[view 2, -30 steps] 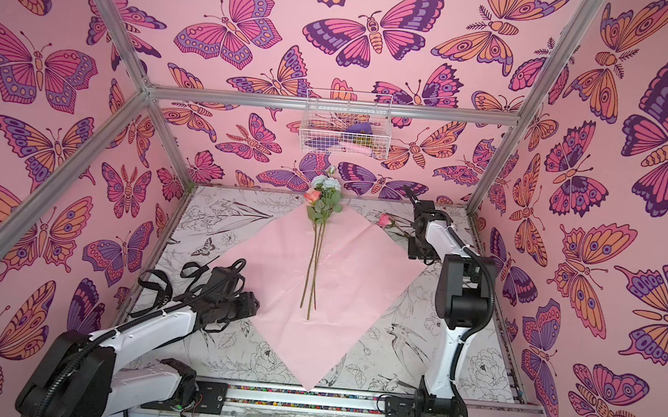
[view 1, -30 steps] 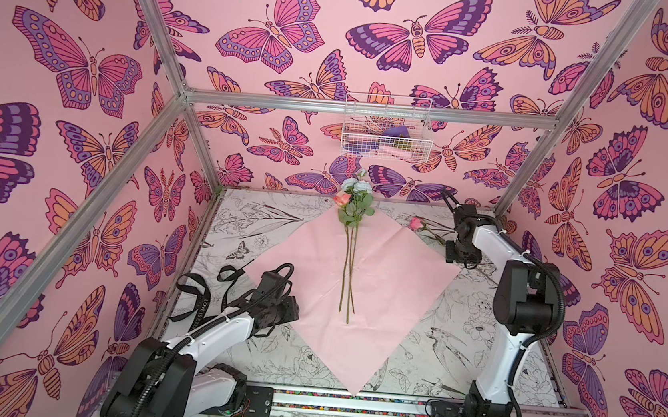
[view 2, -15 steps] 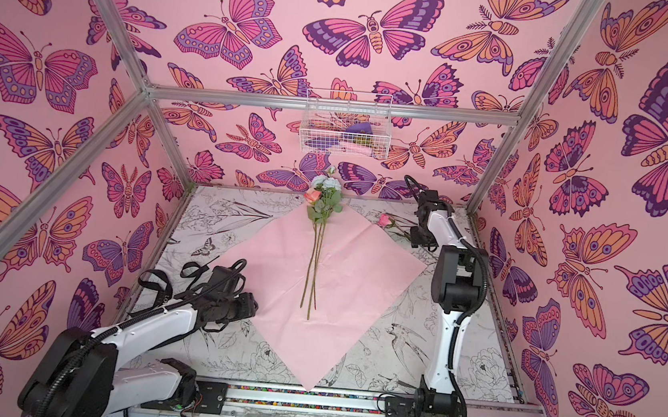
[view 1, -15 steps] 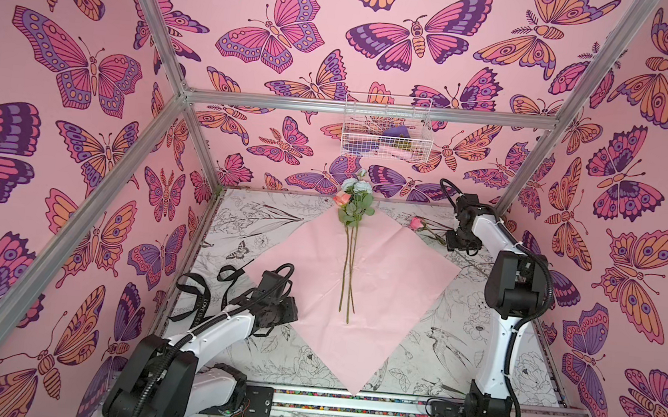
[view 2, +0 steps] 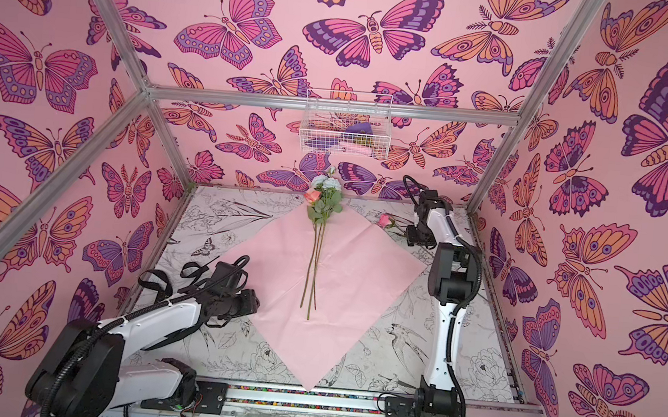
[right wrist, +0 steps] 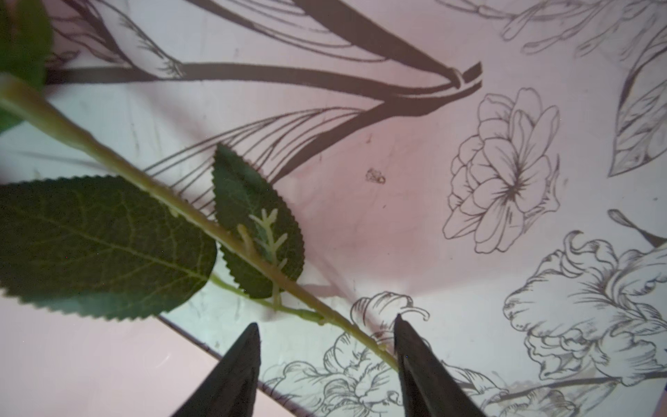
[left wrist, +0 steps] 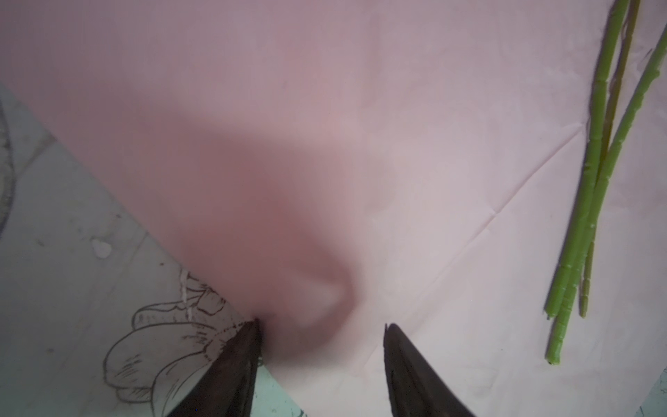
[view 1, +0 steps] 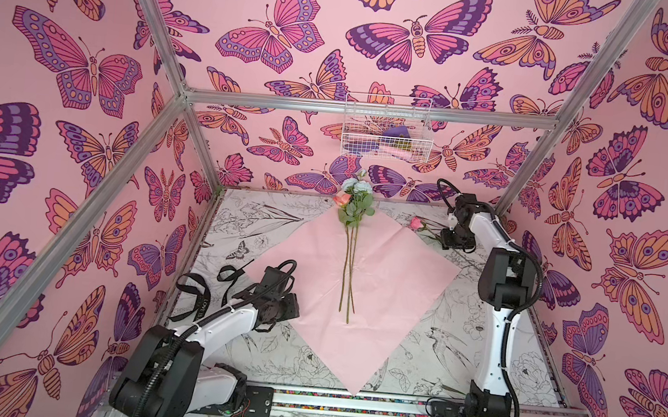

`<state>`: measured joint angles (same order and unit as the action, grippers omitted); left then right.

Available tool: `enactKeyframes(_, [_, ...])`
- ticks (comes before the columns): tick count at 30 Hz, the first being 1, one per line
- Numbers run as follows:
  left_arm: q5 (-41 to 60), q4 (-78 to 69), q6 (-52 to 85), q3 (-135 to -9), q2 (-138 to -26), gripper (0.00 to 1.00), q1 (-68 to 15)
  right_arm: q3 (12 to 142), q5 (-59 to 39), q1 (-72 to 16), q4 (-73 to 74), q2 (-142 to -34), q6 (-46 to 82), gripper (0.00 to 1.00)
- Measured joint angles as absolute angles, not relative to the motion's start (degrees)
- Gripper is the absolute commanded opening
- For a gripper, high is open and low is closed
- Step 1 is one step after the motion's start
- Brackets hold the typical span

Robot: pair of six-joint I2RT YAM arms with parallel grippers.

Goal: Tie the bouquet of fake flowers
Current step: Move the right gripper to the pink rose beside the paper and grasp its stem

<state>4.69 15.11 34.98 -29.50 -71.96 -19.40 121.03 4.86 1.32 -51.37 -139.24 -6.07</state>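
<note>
The bouquet of fake flowers is three long green stems lying on the pink wrapping paper, with pale blue and coral blooms at the far corner. A separate pink rose lies off the paper at the back right. My right gripper is open low over the rose's stem, which runs between the fingers and against one of them. My left gripper is open at the paper's left edge, one finger on that edge, with the stem ends off to the side.
A long black ribbon lies in loops at the left behind the left arm. A white wire basket hangs on the back wall. The table bears printed black-line flower drawings, and butterfly-patterned walls close in three sides.
The right arm has drawn its elbow up and in, and its gripper has shifted a little toward the rose's stem. The left arm, the stems and the paper have not moved.
</note>
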Motion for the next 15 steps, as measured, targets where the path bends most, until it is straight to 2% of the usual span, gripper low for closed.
enactKeyframes(11, [4.71,15.18,34.98,-29.82,-72.12,0.58,-19.40,121.82,4.32,1.87,-52.31,-140.27,-6.24,0.01])
enactKeyframes(15, [4.71,15.18,34.98,-29.82,-72.12,0.58,-19.40,121.82,5.39,1.98,-52.49,-140.27,-6.33,0.00])
